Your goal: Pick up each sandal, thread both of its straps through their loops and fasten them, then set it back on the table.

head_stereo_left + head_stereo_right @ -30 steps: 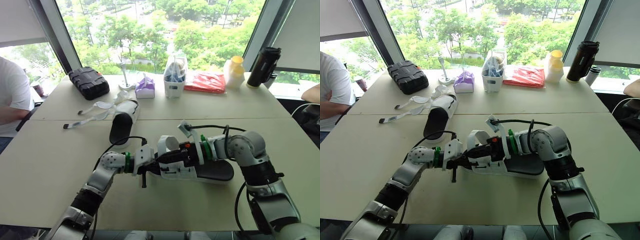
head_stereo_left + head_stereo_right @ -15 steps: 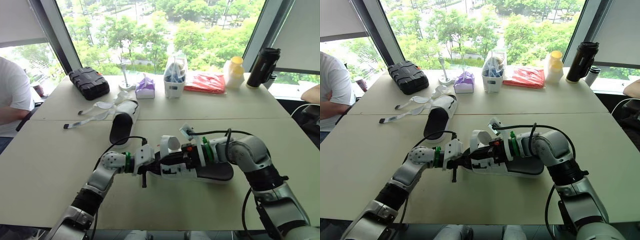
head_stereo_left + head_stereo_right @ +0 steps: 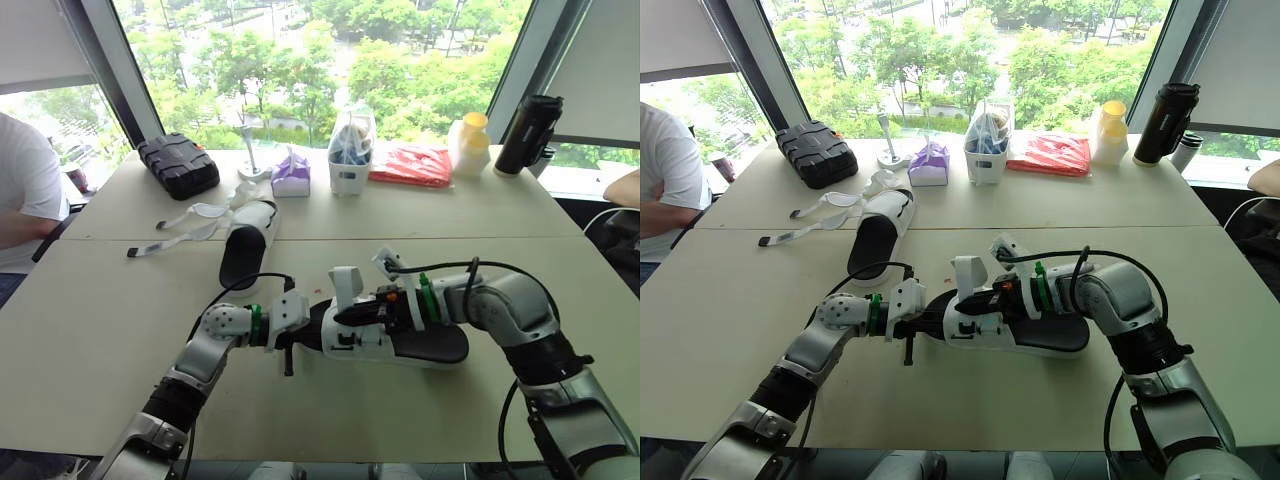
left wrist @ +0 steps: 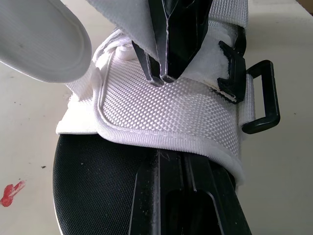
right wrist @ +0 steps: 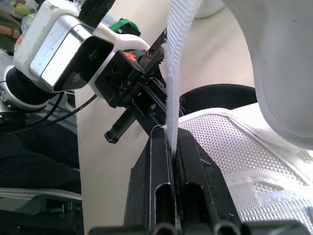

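Jaws of the right gripper [image 3: 348, 316] are pressed together on the edge of a white strap [image 5: 178, 63], which stands up from the pinch, its free end curling over above. Jaws of the left gripper [image 3: 312, 330] are likewise together, tucked into the toe opening of the sandal [image 3: 440, 345], between the white woven upper [image 4: 166, 112] and the black footbed.

That sandal sits on the table [image 3: 100, 340] between the two arms. Its long axis runs across the robot's front, toe toward the left gripper and heel toward the right arm's elbow. The right forearm reaches along it from the heel side.

The black loop [image 4: 261, 98] sticks out from one flank of the upper, just beside the pinched strap but apart from it. Nothing is threaded through it yet. The strap tip must therefore travel sideways across the upper and enter the loop along the sandal's short axis. The right gripper is nearer the loop and already has the strap, so it looks like the one to thread it. The left gripper's part appears to be steadying the toe so the loop stays presented.

A second sandal [image 3: 243, 250] lies well apart on the far side of the held one. Its straps are loose and trail across the table away from it, so it appears not yet done.
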Available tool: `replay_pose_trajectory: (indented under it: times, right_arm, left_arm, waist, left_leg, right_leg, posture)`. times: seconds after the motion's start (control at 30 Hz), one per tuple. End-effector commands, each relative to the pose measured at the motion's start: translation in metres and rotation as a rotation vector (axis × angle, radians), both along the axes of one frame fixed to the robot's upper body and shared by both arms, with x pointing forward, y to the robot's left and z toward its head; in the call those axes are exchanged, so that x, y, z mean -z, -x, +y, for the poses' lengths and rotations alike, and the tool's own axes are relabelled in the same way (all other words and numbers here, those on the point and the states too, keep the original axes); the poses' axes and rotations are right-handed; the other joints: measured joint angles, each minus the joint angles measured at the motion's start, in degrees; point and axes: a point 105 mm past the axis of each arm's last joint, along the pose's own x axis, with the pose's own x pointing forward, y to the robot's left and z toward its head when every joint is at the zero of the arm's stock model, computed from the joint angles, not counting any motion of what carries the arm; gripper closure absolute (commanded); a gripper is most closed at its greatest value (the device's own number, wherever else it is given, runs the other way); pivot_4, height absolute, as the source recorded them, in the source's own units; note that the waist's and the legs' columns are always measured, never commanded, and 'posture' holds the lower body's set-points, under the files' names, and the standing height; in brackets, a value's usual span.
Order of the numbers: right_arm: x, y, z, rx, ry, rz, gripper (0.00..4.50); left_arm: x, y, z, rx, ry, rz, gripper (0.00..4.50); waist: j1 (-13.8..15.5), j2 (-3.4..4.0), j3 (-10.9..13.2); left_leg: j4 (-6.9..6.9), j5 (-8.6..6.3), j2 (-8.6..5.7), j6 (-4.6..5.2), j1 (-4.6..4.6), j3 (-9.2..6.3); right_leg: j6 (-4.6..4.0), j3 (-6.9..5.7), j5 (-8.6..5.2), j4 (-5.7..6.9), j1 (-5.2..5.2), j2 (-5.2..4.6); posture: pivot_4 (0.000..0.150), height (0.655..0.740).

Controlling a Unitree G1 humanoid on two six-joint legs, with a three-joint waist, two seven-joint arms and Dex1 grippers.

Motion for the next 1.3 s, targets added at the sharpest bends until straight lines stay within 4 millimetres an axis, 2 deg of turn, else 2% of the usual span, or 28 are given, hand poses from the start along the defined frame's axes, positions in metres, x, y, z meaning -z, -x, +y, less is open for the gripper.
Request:
replay_pose_trajectory:
  times: [0.03,0.23,0.47,0.77,0.93,1.17,1.3]
  right_arm:
    - [-0.004,0.009,0.011,-0.027,-0.041,0.041,4.45]
    - [-0.021,0.012,0.014,-0.041,-0.081,0.052,4.45]
    - [-0.021,0.016,0.014,-0.043,-0.07,0.058,4.45]
    - [-0.01,0.015,0.016,-0.023,-0.056,0.061,4.45]
    - [0.003,0.01,0.016,0.005,-0.002,0.006,4.45]
    - [0.018,0.021,0.009,-0.066,0.093,-0.066,4.45]
    - [0.024,0.015,0.007,-0.05,0.124,-0.139,4.45]
  left_arm:
    - [0.047,0.02,0.002,0.032,-0.134,0.143,4.5]
    - [0.047,0.02,0.002,0.033,-0.135,0.142,4.5]
    - [0.047,0.019,0.002,0.032,-0.135,0.138,4.5]
    - [0.047,0.018,0.002,0.028,-0.135,0.136,4.5]
    - [0.047,0.018,0.003,0.025,-0.137,0.136,4.5]
    - [0.047,0.017,0.003,0.025,-0.136,0.135,4.5]
    - [0.047,0.018,0.002,0.027,-0.134,0.136,4.5]
  waist:
    - [-0.03,0.0,0.0]
    - [-0.02,0.0,0.0]
    - [-0.02,0.01,0.0]
    - [-0.03,0.0,0.0]
    - [-0.12,0.01,0.0]
    - [0.0,-0.01,-0.03]
    - [0.0,-0.1,-0.12]
  left_leg:
    - [0.0,0.0,0.0,0.0,0.0,0.0]
    - [-0.01,0.0,0.01,0.0,0.0,0.0]
    - [-0.01,0.0,0.01,0.0,-0.02,0.0]
    - [-0.01,0.0,0.01,0.0,-0.01,0.0]
    - [-0.01,0.0,0.01,0.0,0.05,0.0]
    - [0.0,0.0,0.01,0.0,0.07,0.0]
    - [-0.01,-0.01,0.0,0.01,0.08,-0.02]
  right_leg:
    - [0.0,0.0,0.0,0.0,0.0,0.0]
    - [0.0,0.0,0.0,0.01,-0.03,0.0]
    - [0.0,-0.01,0.0,0.01,-0.03,0.0]
    - [0.0,-0.01,0.0,0.01,-0.03,0.0]
    - [0.02,-0.01,-0.01,0.02,-0.03,0.0]
    - [0.19,-0.01,-0.12,0.0,-0.02,0.0]
    - [0.23,-0.01,-0.15,-0.01,-0.02,0.0]
  posture:
    - [0.15,0.74]
    - [0.15,0.74]
    - [0.15,0.74]
    - [0.15,0.74]
    - [0.15,0.74]
    - [0.15,0.74]
    - [0.15,0.74]
